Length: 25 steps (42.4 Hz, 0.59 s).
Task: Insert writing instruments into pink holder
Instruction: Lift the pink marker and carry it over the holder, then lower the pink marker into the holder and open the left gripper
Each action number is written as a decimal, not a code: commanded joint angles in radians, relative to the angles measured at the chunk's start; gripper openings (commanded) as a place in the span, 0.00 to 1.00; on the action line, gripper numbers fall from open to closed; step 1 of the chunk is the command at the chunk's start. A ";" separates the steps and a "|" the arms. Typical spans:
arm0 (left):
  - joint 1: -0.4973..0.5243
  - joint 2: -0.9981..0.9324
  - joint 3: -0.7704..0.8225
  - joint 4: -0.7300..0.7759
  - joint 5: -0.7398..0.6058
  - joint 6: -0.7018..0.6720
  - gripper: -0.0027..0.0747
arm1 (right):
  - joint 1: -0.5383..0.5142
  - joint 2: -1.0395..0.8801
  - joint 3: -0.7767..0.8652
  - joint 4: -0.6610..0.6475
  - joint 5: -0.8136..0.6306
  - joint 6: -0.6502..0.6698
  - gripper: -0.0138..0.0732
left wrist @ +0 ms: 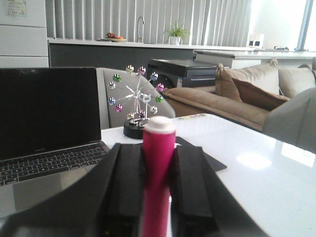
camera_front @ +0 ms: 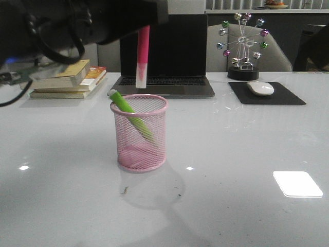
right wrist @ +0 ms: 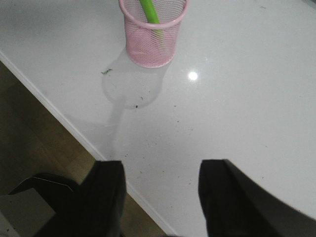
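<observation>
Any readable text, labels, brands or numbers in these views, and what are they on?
None can be read.
Laptop: a small mark below the screen, too blurred to read.
Paper sheet on the cabinet: print too small.
Book spines: blurred.
Pink marker, green marker, pink holder: no text visible.

Front view: left end effector (camera_front: 141,23) is a dark blur, cut off at the frame top, hiding the pink marker's (camera_front: 142,56) upper end. Right wrist view: pink holder (right wrist: 153,42) rim and green marker (right wrist: 149,11) cropped at the edge.
</observation>
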 commanded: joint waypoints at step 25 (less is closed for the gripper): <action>-0.009 0.133 -0.044 0.006 -0.186 -0.005 0.63 | 0.000 -0.011 -0.025 -0.004 -0.067 -0.004 0.68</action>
